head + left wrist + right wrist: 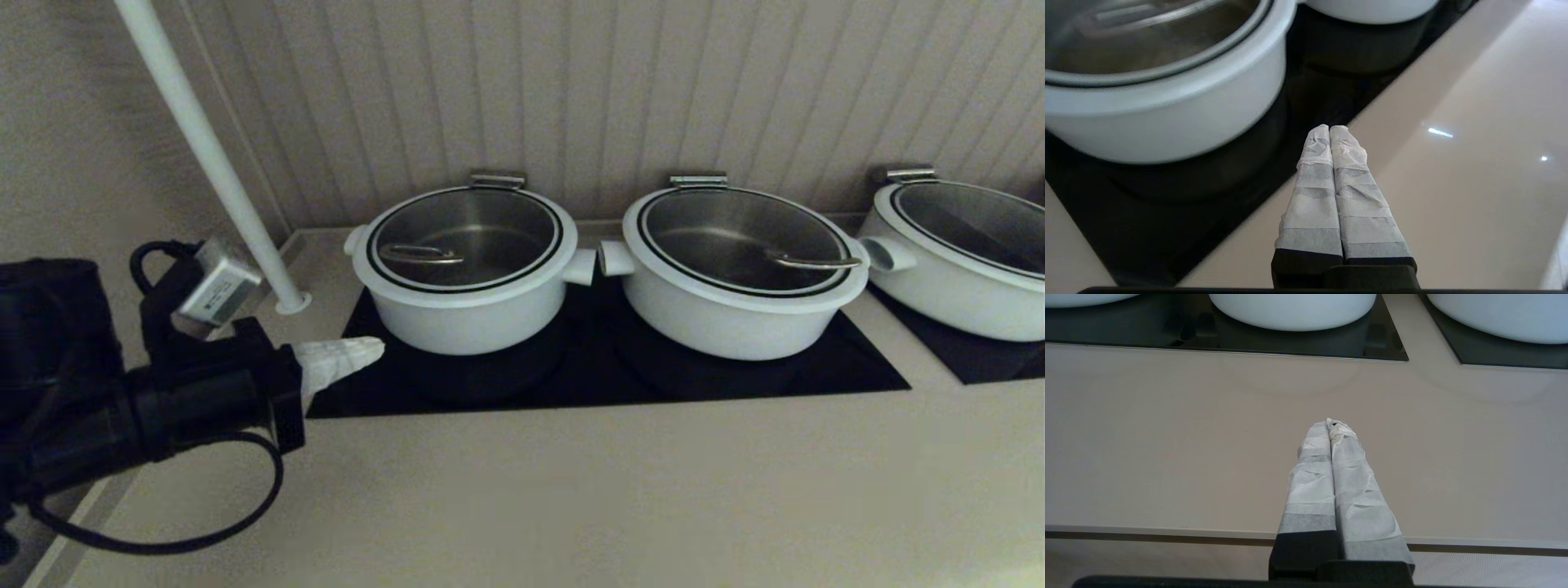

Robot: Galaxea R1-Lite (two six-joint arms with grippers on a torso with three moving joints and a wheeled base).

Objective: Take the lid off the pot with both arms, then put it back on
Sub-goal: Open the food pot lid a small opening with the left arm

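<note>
The left end effector (371, 353) hovers low with its taped fingers pressed together, empty. The pot (465, 273), the lid (464, 238) seated on it, stands just ahead of its tip and higher, toward the robot's right. The lid's loop handle (420, 255) runs roughly crosswise. The right end effector (1330, 424), also closed and empty, hangs over bare surface (1167, 437), farther away, so the left arm is nearer

Head view dim, soft throughout. Left wrist view: nearest pot (1167, 102) blurred; small glare spots on counter (1474, 134) at right.
</note>
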